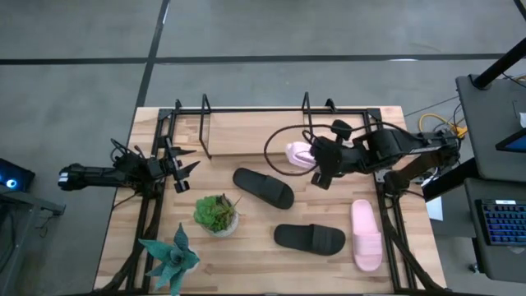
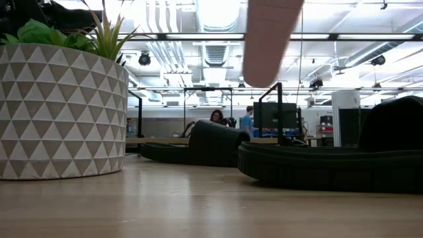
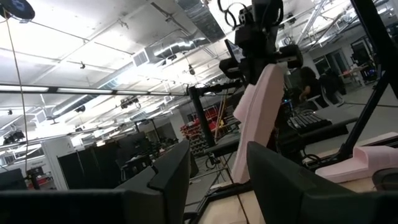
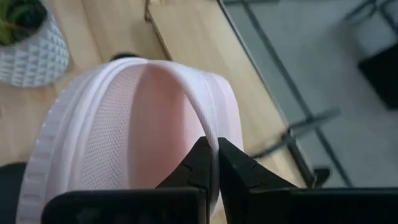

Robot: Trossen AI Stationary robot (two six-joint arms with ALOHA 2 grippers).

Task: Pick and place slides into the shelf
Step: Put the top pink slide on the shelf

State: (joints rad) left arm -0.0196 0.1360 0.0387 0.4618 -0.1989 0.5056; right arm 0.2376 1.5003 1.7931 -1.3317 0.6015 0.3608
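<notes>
My right gripper (image 1: 319, 168) is over the middle of the table, shut on a pale pink slide (image 1: 299, 154) held above the wood. The same slide hangs high in the low view (image 2: 271, 39) and under the right arm in the left wrist view (image 3: 258, 118). A second pink slide (image 1: 366, 234) lies flat near the right edge. Two black slides (image 1: 263, 187) (image 1: 309, 238) lie sole down on the table. The black wire shelf (image 1: 205, 131) stands along the far side. My left gripper (image 1: 182, 168) waits open at the left. My right gripper holds the pink slide by the edge of its wide strap (image 4: 208, 134), pinched between the two fingers (image 4: 198, 165). The fingers reach across that strap edge. The slide is lifted clear and hangs below the gripper, nearly upright, with its lower end (image 2: 264, 76) well above the table.
A potted plant in a white patterned pot (image 1: 218, 214) stands left of the black slides, and a spiky blue-green plant (image 1: 171, 255) sits at the near left corner. Black arm-mount frames run along both table sides. Bare wood lies in front of the shelf (image 1: 246, 144). People show in the room behind.
</notes>
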